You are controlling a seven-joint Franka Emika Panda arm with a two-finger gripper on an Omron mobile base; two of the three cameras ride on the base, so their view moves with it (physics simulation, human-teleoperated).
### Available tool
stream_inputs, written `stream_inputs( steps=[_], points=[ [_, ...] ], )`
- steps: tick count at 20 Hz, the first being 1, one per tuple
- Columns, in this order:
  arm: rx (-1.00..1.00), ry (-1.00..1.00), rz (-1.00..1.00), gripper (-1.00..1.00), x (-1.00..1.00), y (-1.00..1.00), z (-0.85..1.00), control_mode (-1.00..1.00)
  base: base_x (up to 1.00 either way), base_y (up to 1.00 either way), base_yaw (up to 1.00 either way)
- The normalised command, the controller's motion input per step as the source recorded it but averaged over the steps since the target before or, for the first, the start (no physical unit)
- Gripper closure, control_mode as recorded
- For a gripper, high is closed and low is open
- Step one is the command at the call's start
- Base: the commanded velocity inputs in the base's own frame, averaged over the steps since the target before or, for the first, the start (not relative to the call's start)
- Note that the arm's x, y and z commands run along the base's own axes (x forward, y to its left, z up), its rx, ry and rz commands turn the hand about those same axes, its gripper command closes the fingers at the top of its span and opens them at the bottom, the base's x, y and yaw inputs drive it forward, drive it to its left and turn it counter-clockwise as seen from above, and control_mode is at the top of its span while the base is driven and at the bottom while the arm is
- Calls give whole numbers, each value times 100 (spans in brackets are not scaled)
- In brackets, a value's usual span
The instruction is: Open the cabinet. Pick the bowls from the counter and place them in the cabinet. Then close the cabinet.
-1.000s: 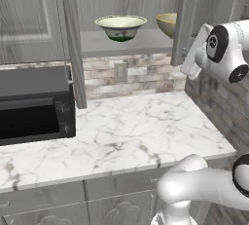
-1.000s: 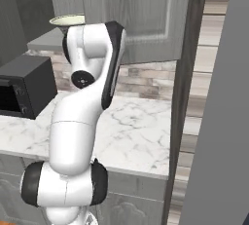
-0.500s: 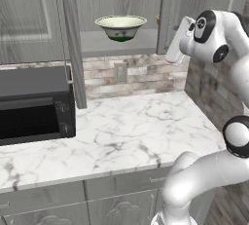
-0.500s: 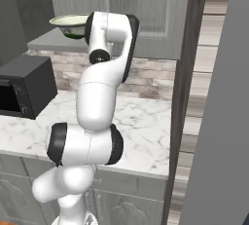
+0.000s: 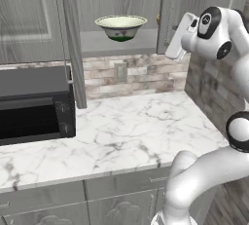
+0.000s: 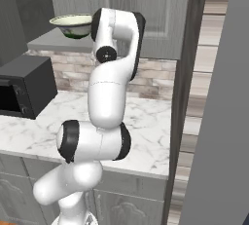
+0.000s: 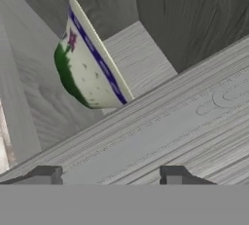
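The cabinet [image 5: 29, 14] hangs above the counter [image 5: 126, 121], its left door swung out edge-on and its right door [image 5: 171, 0] partly across the opening. The cream bowl [image 5: 120, 27] with the green pattern sits on the grey shelf [image 5: 97, 44]; it also shows as the cream bowl [image 6: 73, 24] and, rolled sideways, the cream bowl [image 7: 90, 68]. Only a tan sliver of the other bowl [image 5: 158, 19] peeks past the right door's edge. My gripper [image 5: 171, 51] is raised against that door's outer face. In the hand view the gripper [image 7: 109, 175] is open, its tips wide apart over the door panel [image 7: 185, 126].
A black microwave [image 5: 34, 102] stands on the counter at the left, seen as well as the microwave [image 6: 24, 92]. A brick backsplash [image 5: 136, 73] runs behind the marble. Grey base cabinets [image 5: 112, 199] sit below. A dark tall panel [image 6: 185, 97] bounds the counter on the right.
The arm has lifted and swung its hand up to the right door. That door has come further across the opening and now covers most of the tan bowl.
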Motion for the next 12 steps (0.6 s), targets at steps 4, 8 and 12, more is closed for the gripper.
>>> stream_inputs(
  steps=[4,8,12],
  points=[
    [8,0,0,-100,-37,16,0,-100,0,0,0],
    [6,0,0,-100,-52,40,7,-100,0,0,0],
    [13,0,0,-100,-49,48,0,-100,0,0,0]
  ],
)
